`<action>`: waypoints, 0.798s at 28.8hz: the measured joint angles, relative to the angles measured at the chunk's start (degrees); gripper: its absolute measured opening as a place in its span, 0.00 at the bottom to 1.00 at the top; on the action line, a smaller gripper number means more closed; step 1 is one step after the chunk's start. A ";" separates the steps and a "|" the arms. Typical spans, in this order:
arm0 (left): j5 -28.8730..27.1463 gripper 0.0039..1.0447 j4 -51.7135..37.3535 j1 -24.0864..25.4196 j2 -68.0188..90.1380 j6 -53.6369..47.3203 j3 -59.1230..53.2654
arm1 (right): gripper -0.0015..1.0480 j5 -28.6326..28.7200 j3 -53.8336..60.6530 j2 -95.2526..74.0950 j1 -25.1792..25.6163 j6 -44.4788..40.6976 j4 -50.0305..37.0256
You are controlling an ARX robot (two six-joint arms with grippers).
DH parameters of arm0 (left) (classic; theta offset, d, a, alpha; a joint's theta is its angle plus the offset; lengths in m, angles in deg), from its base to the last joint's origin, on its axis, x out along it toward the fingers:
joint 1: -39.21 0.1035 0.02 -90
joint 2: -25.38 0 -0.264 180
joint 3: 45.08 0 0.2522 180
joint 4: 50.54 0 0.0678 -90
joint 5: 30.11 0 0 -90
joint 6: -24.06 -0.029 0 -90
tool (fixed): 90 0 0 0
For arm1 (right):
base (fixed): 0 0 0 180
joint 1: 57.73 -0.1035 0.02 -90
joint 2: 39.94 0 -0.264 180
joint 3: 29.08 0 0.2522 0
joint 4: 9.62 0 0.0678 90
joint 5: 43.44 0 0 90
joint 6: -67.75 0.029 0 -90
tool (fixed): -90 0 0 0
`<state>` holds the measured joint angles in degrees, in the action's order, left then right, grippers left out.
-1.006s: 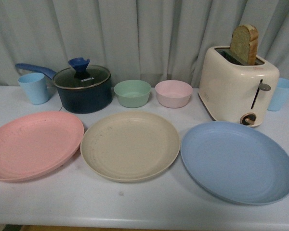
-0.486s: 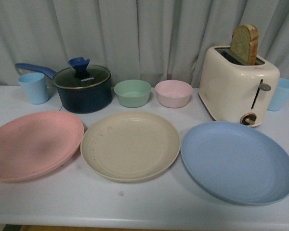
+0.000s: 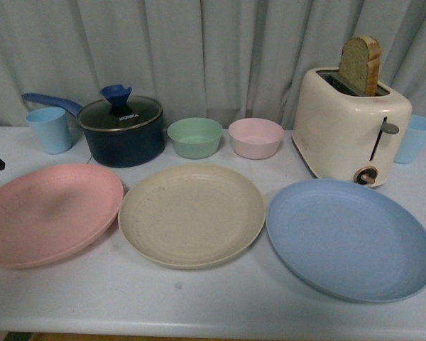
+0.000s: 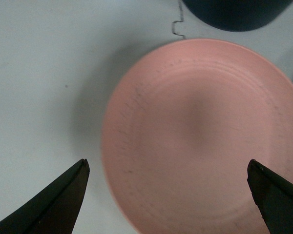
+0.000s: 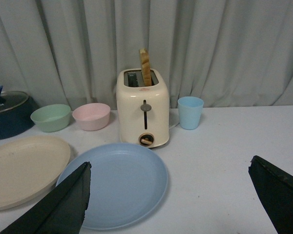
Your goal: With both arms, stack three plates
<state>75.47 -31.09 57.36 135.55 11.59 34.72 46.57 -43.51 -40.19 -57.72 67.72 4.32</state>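
- The pink plate [image 3: 50,213], cream plate [image 3: 192,215] and blue plate [image 3: 350,238] are lying in a row on the surface [image 3: 199,305], none stacked yet; the pink and cream rims are sitting just beside each other.
- The left fingers [image 4: 58,204] are hanging spread wide above the pink plate, gripping nothing; the right fingers [image 5: 58,204] are also spread and empty, with the blue plate lying ahead of them.
- The risk, as I am judging it: the rims are lying low and thin, so a finger coming down short could be skidding off and shoving the pink plate into the cream one or the pot [image 3: 124,131] behind it.
- On the right, a wide swing could be clipping the toaster [image 3: 351,124] close behind the blue plate; a shallow pinch could be letting a plate tilt and slide out mid-carry.
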 joint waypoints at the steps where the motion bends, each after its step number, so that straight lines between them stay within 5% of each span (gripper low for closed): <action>1: -0.09 0.94 0.04 0.31 1.31 -0.04 1.18 | 0.94 0.00 0.00 0.00 0.00 0.00 0.00; 21: 0.90 0.94 6.43 4.90 23.71 0.37 19.80 | 0.94 0.00 0.00 0.00 0.00 0.00 0.00; 23: 1.20 0.74 6.12 4.76 23.93 0.46 19.26 | 0.94 0.00 0.00 0.00 0.00 0.00 0.02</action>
<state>76.67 -24.97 62.13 159.48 12.05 53.98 46.57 -43.51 -40.19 -57.72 67.72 4.35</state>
